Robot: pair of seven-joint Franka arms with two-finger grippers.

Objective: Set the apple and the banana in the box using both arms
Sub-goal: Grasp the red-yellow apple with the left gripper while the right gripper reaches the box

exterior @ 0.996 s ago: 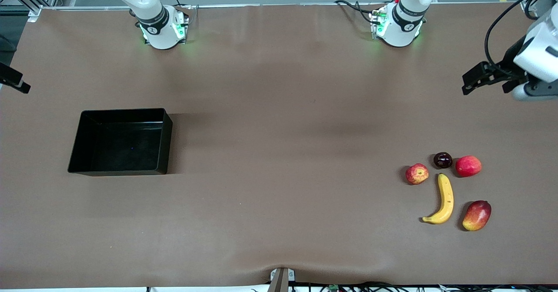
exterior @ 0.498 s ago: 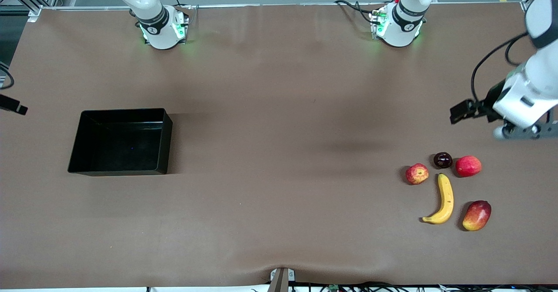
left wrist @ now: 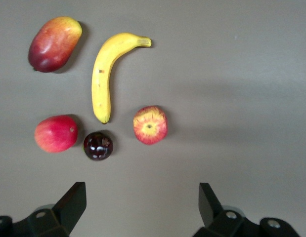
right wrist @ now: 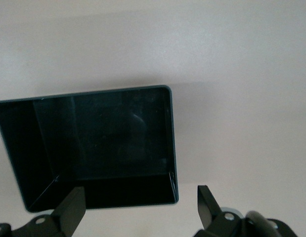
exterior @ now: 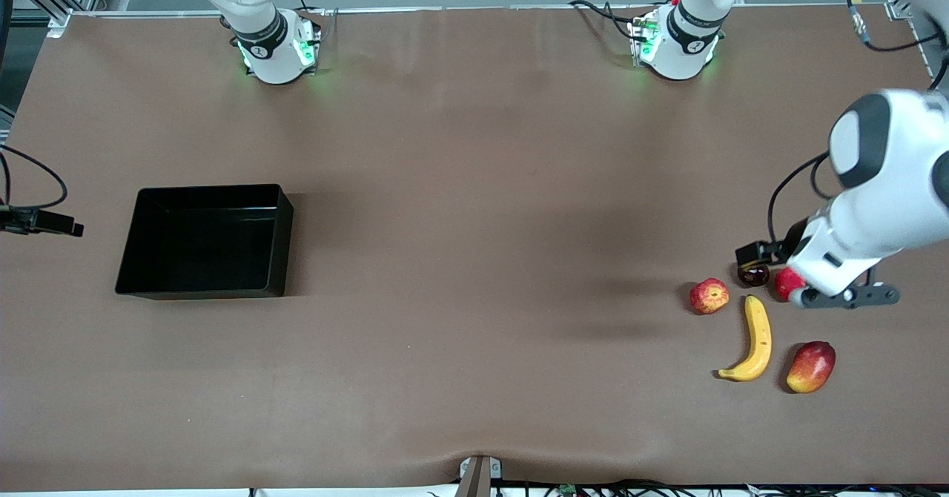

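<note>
The speckled red-yellow apple (exterior: 709, 295) and the long yellow banana (exterior: 756, 337) lie on the table toward the left arm's end. Both show in the left wrist view, the apple (left wrist: 150, 125) beside the banana (left wrist: 106, 74). My left gripper (exterior: 752, 251) is open and empty in the air over the fruit group; it also shows in its wrist view (left wrist: 142, 207). The black box (exterior: 284, 237) stands empty toward the right arm's end. My right gripper (exterior: 70, 226) is open and empty beside the box, which shows in the right wrist view, well below the gripper (right wrist: 140, 210).
A dark round fruit (exterior: 753, 276) and a plain pinkish-red fruit (exterior: 784, 282), partly covered by my left hand, lie just farther from the camera than the banana. A red-yellow mango (exterior: 811, 366) lies beside the banana. Brown table (exterior: 474, 259) stretches between box and fruit.
My left arm has swung down from high at the table's end to well above the fruit group. My right gripper has come in toward the box.
</note>
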